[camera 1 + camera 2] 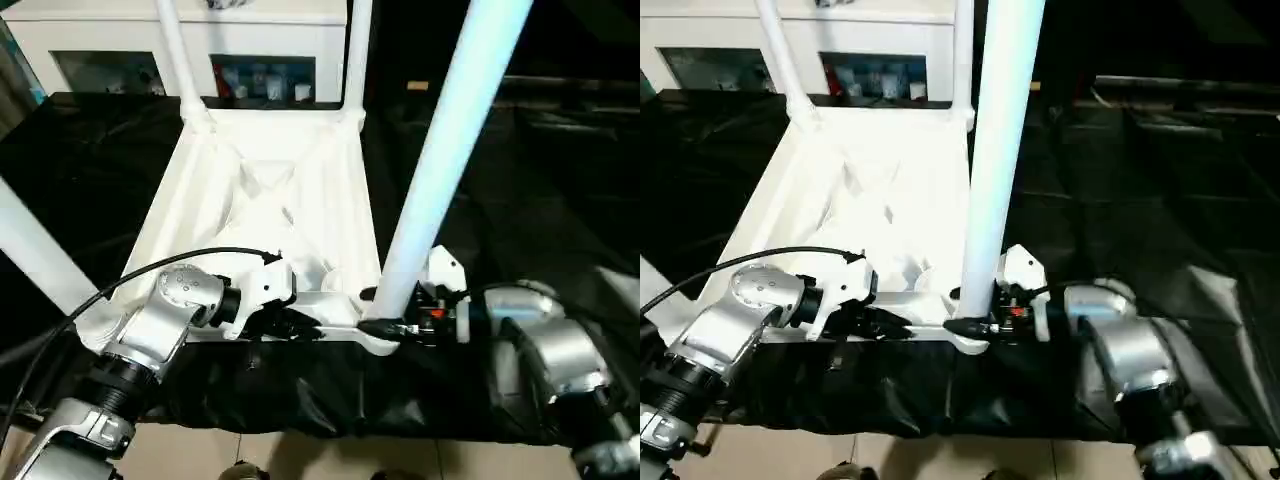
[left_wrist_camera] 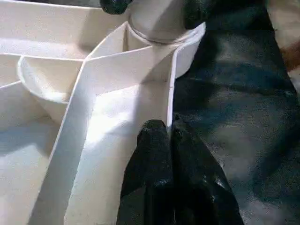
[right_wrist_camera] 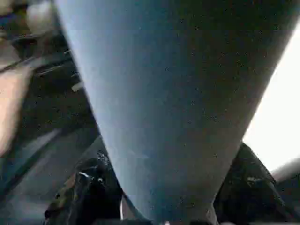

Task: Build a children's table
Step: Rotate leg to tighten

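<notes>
The children's table (image 1: 270, 190) lies upside down on black cloth, ribbed underside up, with its white legs pointing upward. My left gripper (image 1: 300, 322) is shut on the thin near rim wall; the left wrist view has both black fingers (image 2: 154, 154) pinched on that wall. The near right leg (image 1: 450, 140) stands in its corner socket (image 2: 159, 33). My right gripper (image 1: 378, 312) is shut around that leg's base, one finger (image 3: 84, 187) on each side. Another leg (image 1: 30, 250) rises at the near left, and two legs (image 1: 180, 60) stand at the far corners.
A white glass-doored cabinet (image 1: 180, 40) stands just behind the table. Black cloth (image 1: 520, 180) spreads to the right and hangs over the front edge above the pale floor (image 1: 300, 455). A black cable (image 1: 120, 280) arcs over my left forearm.
</notes>
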Available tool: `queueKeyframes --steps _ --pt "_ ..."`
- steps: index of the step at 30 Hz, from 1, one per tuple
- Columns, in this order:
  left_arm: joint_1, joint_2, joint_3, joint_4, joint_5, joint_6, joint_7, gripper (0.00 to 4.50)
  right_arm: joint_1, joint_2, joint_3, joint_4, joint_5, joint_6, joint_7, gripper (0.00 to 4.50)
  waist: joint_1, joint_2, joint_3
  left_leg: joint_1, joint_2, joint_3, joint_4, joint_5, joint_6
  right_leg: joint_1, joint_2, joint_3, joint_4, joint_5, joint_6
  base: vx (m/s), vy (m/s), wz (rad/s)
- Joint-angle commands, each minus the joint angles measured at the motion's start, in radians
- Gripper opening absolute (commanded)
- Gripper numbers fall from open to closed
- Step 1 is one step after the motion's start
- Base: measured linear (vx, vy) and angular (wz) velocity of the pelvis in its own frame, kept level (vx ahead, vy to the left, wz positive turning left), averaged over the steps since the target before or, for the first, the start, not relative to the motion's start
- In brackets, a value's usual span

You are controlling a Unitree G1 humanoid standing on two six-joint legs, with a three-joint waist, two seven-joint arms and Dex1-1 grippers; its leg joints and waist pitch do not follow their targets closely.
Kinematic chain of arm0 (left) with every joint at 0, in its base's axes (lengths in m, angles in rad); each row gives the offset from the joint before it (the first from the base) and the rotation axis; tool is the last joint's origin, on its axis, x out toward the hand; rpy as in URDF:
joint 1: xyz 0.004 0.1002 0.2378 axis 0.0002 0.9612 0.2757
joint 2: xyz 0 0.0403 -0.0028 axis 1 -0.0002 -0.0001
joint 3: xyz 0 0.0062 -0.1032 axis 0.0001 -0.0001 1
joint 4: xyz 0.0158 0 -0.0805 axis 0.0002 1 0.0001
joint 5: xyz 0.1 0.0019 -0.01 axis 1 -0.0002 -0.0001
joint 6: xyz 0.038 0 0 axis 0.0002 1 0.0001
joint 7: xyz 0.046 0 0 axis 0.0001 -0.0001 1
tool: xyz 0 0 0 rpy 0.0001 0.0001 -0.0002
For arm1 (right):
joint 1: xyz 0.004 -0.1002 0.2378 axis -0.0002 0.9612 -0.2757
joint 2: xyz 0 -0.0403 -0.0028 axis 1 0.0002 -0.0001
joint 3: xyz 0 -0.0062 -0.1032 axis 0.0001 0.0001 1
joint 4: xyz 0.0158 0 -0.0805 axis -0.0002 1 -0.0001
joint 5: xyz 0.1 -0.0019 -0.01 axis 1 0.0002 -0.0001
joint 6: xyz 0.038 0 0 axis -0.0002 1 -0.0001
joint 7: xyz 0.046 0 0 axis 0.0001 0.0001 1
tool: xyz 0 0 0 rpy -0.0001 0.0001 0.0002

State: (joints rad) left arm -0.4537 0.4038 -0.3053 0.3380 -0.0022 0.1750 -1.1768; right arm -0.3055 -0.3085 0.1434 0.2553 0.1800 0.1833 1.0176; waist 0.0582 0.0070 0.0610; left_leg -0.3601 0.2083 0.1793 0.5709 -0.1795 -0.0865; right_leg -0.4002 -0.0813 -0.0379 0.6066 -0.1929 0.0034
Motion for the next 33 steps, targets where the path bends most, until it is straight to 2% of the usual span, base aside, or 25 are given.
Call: queueKeyframes --steps 1,2,3,6,7,9,12,13,14,16,18,19,21,22,23,24,25,26,29,30,33 --pt "0.007 -0.061 0.0 -0.026 0.016 0.043 0.132 0.0 0.028 0.069 0.051 0.018 -0.023 0.033 -0.107 2.0 -0.005 -0.002 -0.039 0.006 0.016 0.0 -0.073 -0.283 0.008 0.033 -0.047 0.032 -0.092 -0.384 -0.181 0.0 0.0 0.0" --pt "0.012 -0.072 -0.001 -0.039 0.018 0.055 0.148 0.0 0.034 0.087 0.045 0.018 -0.032 0.037 -0.148 2.0 -0.01 -0.006 -0.039 0.005 0.014 -0.004 -0.075 -0.302 -0.001 0.035 -0.046 0.029 -0.094 -0.424 -0.163 0.0 0.0 0.0" --pt "0.021 -0.105 -0.006 -0.067 0.025 0.082 0.186 0.0 0.041 0.133 0.036 0.035 -0.063 0.029 -0.254 1.99 -0.018 -0.005 -0.039 0.005 0.012 -0.009 -0.079 -0.333 -0.012 0.032 -0.044 0.029 -0.101 -0.486 -0.122 0.0 0.0 0.0" --pt "0.027 -0.151 -0.012 -0.091 0.035 0.113 0.238 0.0 0.034 0.191 0.026 0.073 -0.111 0.027 -0.403 1.97 -0.031 -0.007 -0.038 0.006 0.007 -0.013 -0.078 -0.366 -0.015 0.027 -0.044 0.027 -0.109 -0.538 -0.098 0.0 0.0 0.0" --pt "0.027 -0.18 -0.014 -0.099 0.035 0.128 0.263 0.0 0.02 0.228 0.011 0.1 -0.123 0.045 -0.486 1.97 -0.033 -0.002 -0.038 0.008 0.008 -0.013 -0.079 -0.37 -0.016 0.022 -0.045 0.029 -0.112 -0.547 -0.092 0.0 0.0 0.0" --pt "0.018 -0.22 -0.018 -0.099 0.041 0.142 0.308 0.0 -0.009 0.29 -0.016 0.14 -0.122 0.083 -0.593 1.97 -0.043 -0.006 -0.037 0.005 0.003 -0.019 -0.08 -0.387 -0.022 0.023 -0.043 0.023 -0.116 -0.587 -0.075 0.0 0.0 0.0" --pt "0.015 -0.238 -0.028 -0.104 0.044 0.147 0.319 0.0 -0.021 0.326 -0.011 0.146 -0.12 0.078 -0.603 1.97 -0.048 -0.002 -0.04 0.01 0.005 -0.018 -0.081 -0.399 -0.014 0.018 -0.041 0.024 -0.118 -0.545 -0.082 0.0 0.0 0.0" --pt "0.015 -0.238 -0.028 -0.104 0.044 0.147 0.319 0.0 -0.021 0.326 -0.011 0.146 -0.12 0.078 -0.603 1.97 -0.048 -0.001 -0.042 0.009 0.006 -0.017 -0.082 -0.387 -0.007 0.021 -0.039 0.025 -0.116 -0.498 -0.091 0.0 0.0 0.0" --pt "0.014 -0.242 -0.031 -0.108 0.045 0.15 0.316 0.0 -0.029 0.348 -0.015 0.15 -0.116 0.076 -0.612 2.5 -0.049 0.0 -0.04 0.006 0.006 -0.015 -0.084 -0.384 -0.002 0.02 -0.037 0.027 -0.114 -0.464 -0.103 0.0 0.0 0.0" --pt "0.011 -0.244 -0.032 -0.108 0.051 0.15 0.319 0.0 -0.046 0.38 -0.037 0.156 -0.091 0.078 -0.622 2.5 -0.051 0.0 -0.041 0.004 0.006 -0.015 -0.085 -0.386 -0.001 0.022 -0.037 0.027 -0.111 -0.444 -0.114 0.0 0.0 0.0" --pt "0.01 -0.245 -0.028 -0.108 0.05 0.155 0.319 0.0 -0.052 0.383 -0.039 0.157 -0.09 0.076 -0.622 2.81 -0.051 0.001 -0.042 0.006 0.007 -0.013 -0.083 -0.379 -0.001 0.021 -0.037 0.029 -0.109 -0.415 -0.127 0.0 0.0 0.0" --pt "0.009 -0.245 -0.026 -0.109 0.049 0.157 0.32 0.0 -0.055 0.384 -0.04 0.157 -0.09 0.074 -0.621 2.81 -0.049 0.001 -0.042 0.006 0.008 -0.011 -0.083 -0.371 0.0 0.022 -0.037 0.03 -0.107 -0.394 -0.135 0.0 0.0 0.0" --pt "0.007 -0.242 -0.023 -0.107 0.051 0.156 0.317 0.0 -0.059 0.374 -0.035 0.156 -0.1 0.071 -0.613 3.11 -0.049 0.002 -0.042 0.004 0.008 -0.01 -0.084 -0.363 0.001 0.024 -0.038 0.03 -0.107 -0.385 -0.139 0.0 0.0 0.0" --pt "0.005 -0.222 -0.021 -0.1 0.04 0.141 0.286 0.0 -0.051 0.311 -0.004 0.14 -0.118 0.06 -0.534 3.11 -0.049 0.002 -0.042 0.004 0.008 -0.01 -0.083 -0.364 0.001 0.024 -0.038 0.03 -0.106 -0.387 -0.139 0.0 0.0 0.0" --pt "0.005 -0.222 -0.021 -0.1 0.04 0.141 0.286 0.0 -0.051 0.311 -0.004 0.14 -0.118 0.06 -0.534 3.11 -0.048 0.001 -0.043 0.003 0.009 -0.011 -0.083 -0.357 0.005 0.029 -0.037 0.029 -0.105 -0.374 -0.141 0.0 0.0 0.0" --pt "0.004 -0.198 -0.017 -0.093 0.029 0.129 0.254 0.0 -0.037 0.237 0.022 0.121 -0.117 0.05 -0.432 3.11 -0.047 0.002 -0.043 0.004 0.009 -0.009 -0.082 -0.351 0.007 0.027 -0.038 0.03 -0.105 -0.364 -0.144 0.0 0.0 0.0" --pt "0.004 -0.191 -0.014 -0.09 0.024 0.128 0.243 0.0 -0.032 0.211 0.029 0.114 -0.115 0.044 -0.395 3.11 -0.046 0.0 -0.044 0.001 0.009 -0.009 -0.08 -0.34 0.015 0.033 -0.036 0.029 -0.103 -0.344 -0.15 0.0 0.0 0.0" --pt "0.004 -0.18 -0.011 -0.085 0.016 0.123 0.222 0.0 -0.028 0.178 0.03 0.108 -0.111 0.035 -0.342 3.11 -0.044 -0.004 -0.043 -0.001 0.01 -0.007 -0.078 -0.325 0.027 0.033 -0.037 0.031 -0.102 -0.329 -0.156 0.0 0.0 0.0" --pt "0.005 -0.162 -0.01 -0.078 0.007 0.113 0.187 0.0 -0.027 0.132 0.027 0.102 -0.102 0.023 -0.265 3.11 -0.04 -0.004 -0.046 -0.002 0.01 -0.003 -0.075 -0.284 0.043 0.033 -0.04 0.033 -0.099 -0.299 -0.173 0.0 0.0 0.0" --pt "0.005 -0.154 -0.01 -0.076 0.005 0.11 0.174 0.0 -0.028 0.116 0.027 0.101 -0.099 0.02 -0.238 3.11 -0.036 -0.003 -0.048 -0.004 0.011 -0.002 -0.073 -0.241 0.051 0.038 -0.038 0.032 -0.094 -0.248 -0.188 0.0 0.0 0.0" --pt "0.004 -0.128 -0.013 -0.066 0.001 0.099 0.134 0.0 -0.036 0.066 0.03 0.096 -0.085 0.012 -0.15 3.11 -0.027 -0.001 -0.049 -0.002 0.012 -0.001 -0.07 -0.209 0.059 0.04 -0.037 0.031 -0.088 -0.205 -0.205 0.0 0.0 0.0"
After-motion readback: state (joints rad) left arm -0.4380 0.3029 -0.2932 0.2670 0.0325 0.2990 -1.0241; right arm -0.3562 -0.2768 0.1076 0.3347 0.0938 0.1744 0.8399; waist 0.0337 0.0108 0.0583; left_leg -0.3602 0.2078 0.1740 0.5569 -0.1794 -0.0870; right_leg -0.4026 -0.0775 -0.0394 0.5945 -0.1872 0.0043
